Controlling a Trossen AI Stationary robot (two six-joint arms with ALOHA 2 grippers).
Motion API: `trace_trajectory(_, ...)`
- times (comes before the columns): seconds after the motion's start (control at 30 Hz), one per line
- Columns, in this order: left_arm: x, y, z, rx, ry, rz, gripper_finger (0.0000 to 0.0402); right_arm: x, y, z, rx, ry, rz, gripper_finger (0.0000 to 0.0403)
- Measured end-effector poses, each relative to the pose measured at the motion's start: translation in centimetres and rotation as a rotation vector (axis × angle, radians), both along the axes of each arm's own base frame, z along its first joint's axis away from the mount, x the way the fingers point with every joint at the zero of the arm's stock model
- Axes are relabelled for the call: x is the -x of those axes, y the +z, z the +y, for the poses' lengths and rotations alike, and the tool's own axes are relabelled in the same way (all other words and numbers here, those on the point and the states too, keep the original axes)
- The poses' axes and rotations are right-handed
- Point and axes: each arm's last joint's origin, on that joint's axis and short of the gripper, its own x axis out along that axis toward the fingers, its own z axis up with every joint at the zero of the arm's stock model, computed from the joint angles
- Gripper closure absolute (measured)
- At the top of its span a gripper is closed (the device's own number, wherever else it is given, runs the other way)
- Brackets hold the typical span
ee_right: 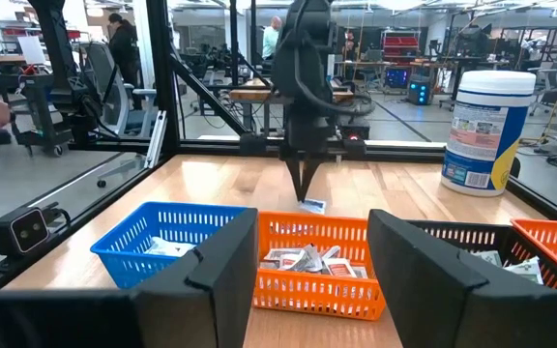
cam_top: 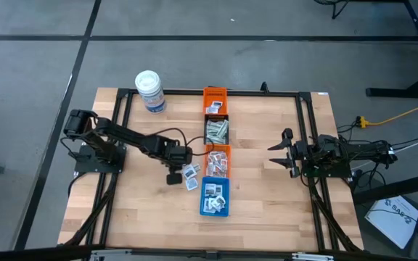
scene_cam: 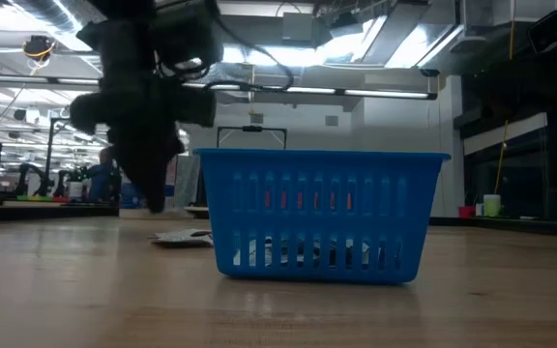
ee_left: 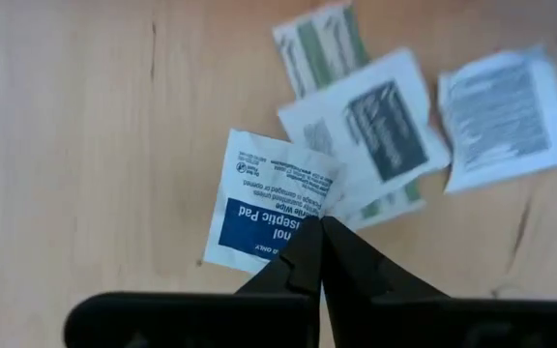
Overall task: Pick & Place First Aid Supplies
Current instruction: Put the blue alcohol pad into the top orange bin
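- Left gripper (cam_top: 174, 176) hangs low over the table (cam_top: 267, 217) just left of the bins, its fingers (ee_left: 303, 261) pressed together on the corner of a packet (ee_left: 269, 198); whether that packet has left the wood cannot be told.
- Right gripper (cam_top: 278, 154) waits well to the right of the bins, fingers spread and holding nothing.
- That packet is a small flat white square with a blue band of print, part of it reading "septic Pad".
- Loose supplies (cam_top: 190, 175) lie close beside it on the bare wood: two more white packets with dark print, and a pale strip with green bands partly under them.
- Four bins stand in a line down the table's middle: far orange bin (cam_top: 215, 98), black bin (cam_top: 216, 131), near orange bin (cam_top: 218, 161) and blue bin (cam_top: 214, 197).
- Sorting looks well along: the blue bin holds white packets, the near orange bin white packets with red print, the black bin pale strips. The far orange bin holds a few white packets with dark print.
- Left to do, as I judge it: only this small cluster by the left gripper needs placing.
- Tub (cam_top: 151, 91) stands at the far left corner, apart from the work.
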Motion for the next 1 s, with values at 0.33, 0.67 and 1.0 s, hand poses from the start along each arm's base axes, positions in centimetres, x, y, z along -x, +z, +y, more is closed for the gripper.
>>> trace_trajectory(0.33,-2.4,3.4,0.8,-0.038,0.047,-0.127,0.04,0.0,0.0,0.0,0.0,0.0,-0.001,0.0208)
trace_trajectory(0.67,-4.7,7.2,3.7,-0.083,0.16,-0.313,0.04,0.0,0.0,0.0,0.0,0.0,0.0,0.0208)
trace_trajectory(1.0,-6.7,11.3,6.4,-0.108,0.284,-0.562,0.04,0.0,0.0,0.0,0.0,0.0,-0.001,0.0208)
